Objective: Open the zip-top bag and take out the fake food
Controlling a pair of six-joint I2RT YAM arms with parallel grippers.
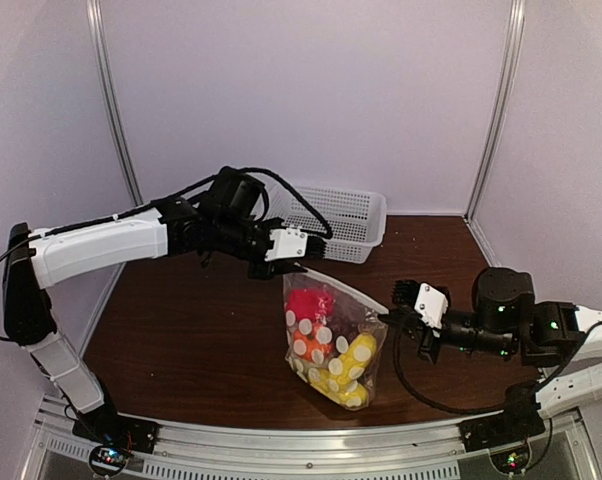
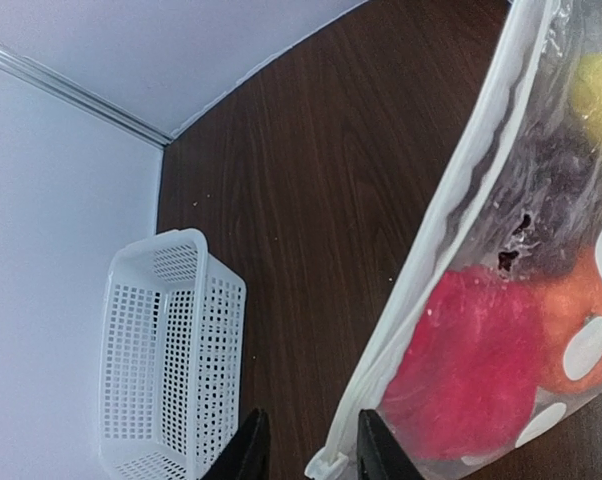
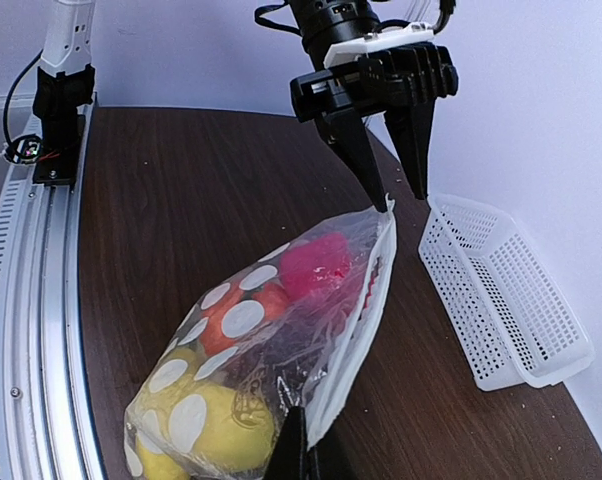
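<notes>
Near the front edge of the table, right of middle, the zip-top bag slumps with the fake food heaped inside. The right gripper is pinched tight on the near-right end of the zip strip. The strip runs back and left to the left gripper, whose jaws stand partly apart astride the far corner without clamping it. That arm probably has to close there. Beyond, a white basket sits by the back edge.

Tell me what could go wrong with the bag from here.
1. The left gripper stands open at the top corner of the zip-top bag; closing could miss the thin strip.
2. The right gripper pinches only the bag's edge, while the fake food sits low; the edge might slip free.
</notes>
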